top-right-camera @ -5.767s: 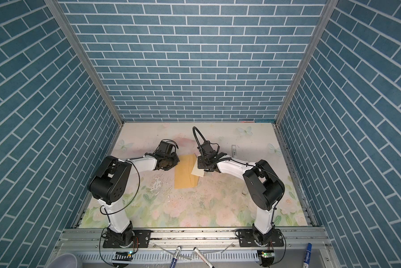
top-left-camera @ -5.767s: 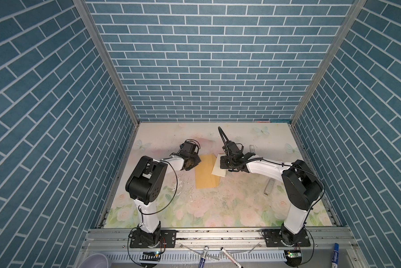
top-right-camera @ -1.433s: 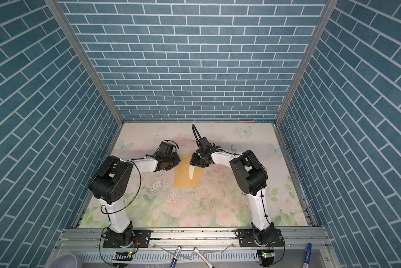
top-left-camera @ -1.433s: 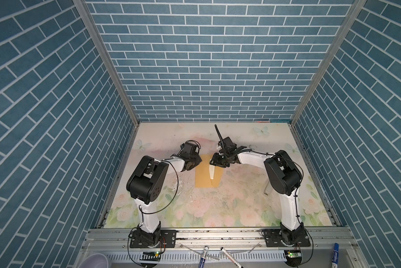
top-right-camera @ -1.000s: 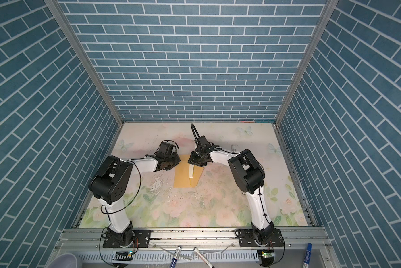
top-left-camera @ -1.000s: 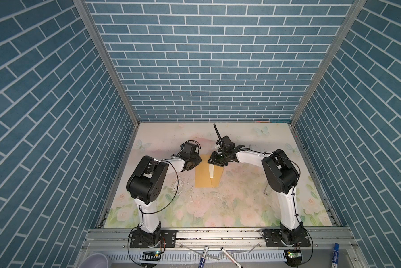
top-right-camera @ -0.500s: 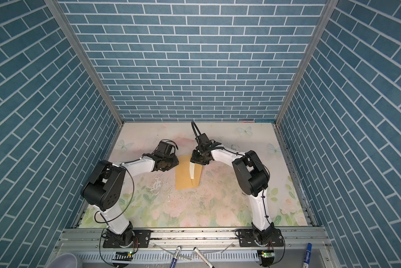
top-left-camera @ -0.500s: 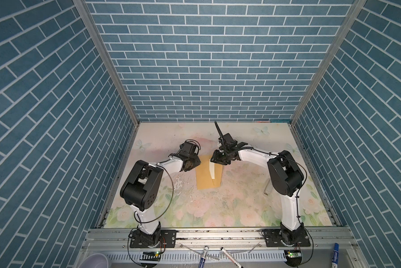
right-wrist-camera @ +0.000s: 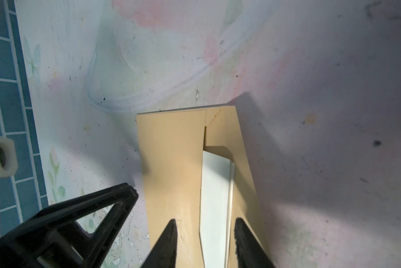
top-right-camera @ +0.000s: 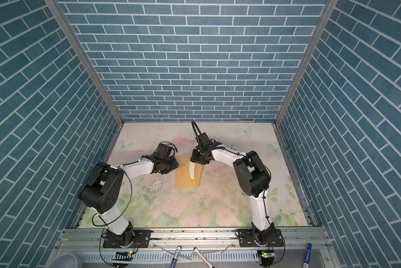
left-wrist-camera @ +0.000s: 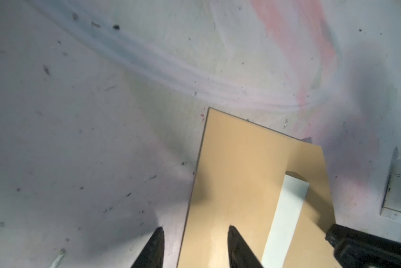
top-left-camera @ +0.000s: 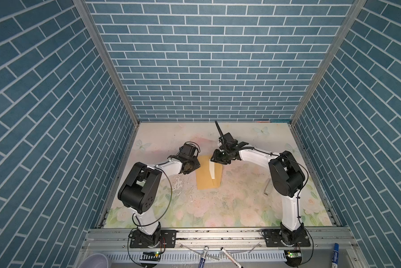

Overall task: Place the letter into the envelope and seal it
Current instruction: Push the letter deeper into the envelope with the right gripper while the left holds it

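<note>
Over the envelope, the right end effector angles down and inward.

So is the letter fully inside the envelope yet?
Not fully: a pale strip of the letter shows at the envelope mouth, and the flap stands open.

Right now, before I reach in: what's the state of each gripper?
Left gripper: open, holding nothing.
Right gripper: astride the letter; grip cannot be told.

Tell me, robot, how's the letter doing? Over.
Left end effector open, over the envelope edge. Right end effector straddles the letter, grip unclear. Letter mostly tucked into the envelope, narrow strip sticking out. Nothing in the way.
</note>
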Robot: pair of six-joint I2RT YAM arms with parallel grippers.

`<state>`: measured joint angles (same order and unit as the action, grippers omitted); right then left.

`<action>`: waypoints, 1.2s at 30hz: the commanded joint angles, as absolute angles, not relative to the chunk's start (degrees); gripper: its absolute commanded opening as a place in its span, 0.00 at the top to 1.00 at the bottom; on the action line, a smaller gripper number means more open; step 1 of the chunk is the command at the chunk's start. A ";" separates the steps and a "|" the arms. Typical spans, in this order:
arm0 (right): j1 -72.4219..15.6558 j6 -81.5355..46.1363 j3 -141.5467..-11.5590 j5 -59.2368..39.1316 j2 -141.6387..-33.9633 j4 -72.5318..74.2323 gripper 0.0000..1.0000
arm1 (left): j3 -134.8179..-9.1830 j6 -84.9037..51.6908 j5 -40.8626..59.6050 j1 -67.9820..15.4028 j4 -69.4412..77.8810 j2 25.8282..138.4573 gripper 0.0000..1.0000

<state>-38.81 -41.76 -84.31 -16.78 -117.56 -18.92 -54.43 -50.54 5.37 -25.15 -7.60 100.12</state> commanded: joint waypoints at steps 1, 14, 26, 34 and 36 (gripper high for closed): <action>-38.61 -42.71 -83.45 -16.97 -119.51 -20.05 0.59 | -53.79 -50.61 5.98 -25.56 -7.03 101.62 0.56; -38.72 -43.41 -84.35 -18.35 -122.30 -20.41 0.64 | -54.22 -50.91 6.84 -25.68 -5.80 103.67 0.62; -38.90 -45.35 -84.64 -21.07 -123.71 -18.11 0.70 | -54.58 -51.07 7.20 -26.02 -5.32 104.50 0.64; -39.40 -45.83 -85.64 -22.13 -124.69 -17.67 0.71 | -54.93 -51.19 7.29 -26.19 -5.27 104.93 0.64; -39.46 -45.90 -86.03 -22.44 -124.99 -17.67 0.71 | -55.00 -51.23 7.38 -26.28 -5.19 105.03 0.64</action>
